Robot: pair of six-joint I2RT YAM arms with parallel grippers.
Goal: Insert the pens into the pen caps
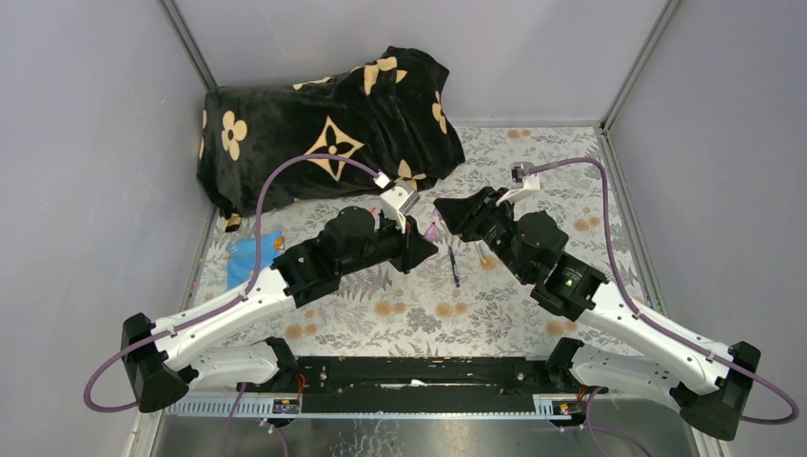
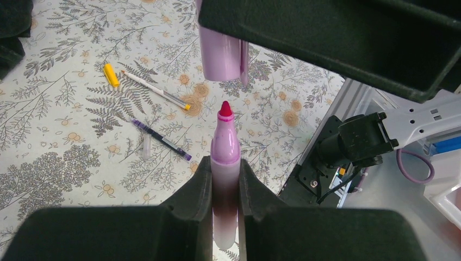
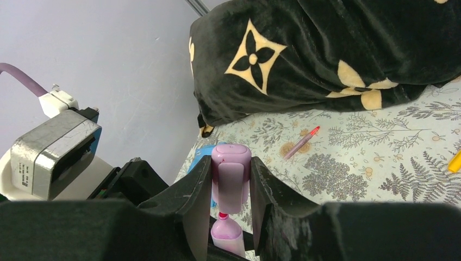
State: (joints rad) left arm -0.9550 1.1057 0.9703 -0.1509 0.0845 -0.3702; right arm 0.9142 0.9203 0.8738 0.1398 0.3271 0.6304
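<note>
The table (image 1: 533, 314) carries a floral-print cover and is enclosed by grey walls, with a black blanket (image 1: 333, 124) bearing beige flowers heaped at the far left corner and a blue card (image 1: 249, 257) lying near the left edge. The left gripper (image 2: 224, 166) is clamped on the pink pen (image 2: 225, 144), both fingers pressed against the barrel and the red tip projecting forward. The right gripper (image 3: 231, 168) is clamped on the lilac cap (image 3: 231, 179), open end facing the pen. Pen and cap are held above the table mid-width, roughly in line (the left wrist view shows a small gap between tip and cap mouth). On the table below lie a white pen (image 2: 157, 91), with a yellow cap (image 2: 111, 74) just beside its far end, and a blue pen (image 2: 161, 140) near it, apart from both. A thin pink pen (image 3: 300, 142) lies near the blanket, well apart from the others.
</note>
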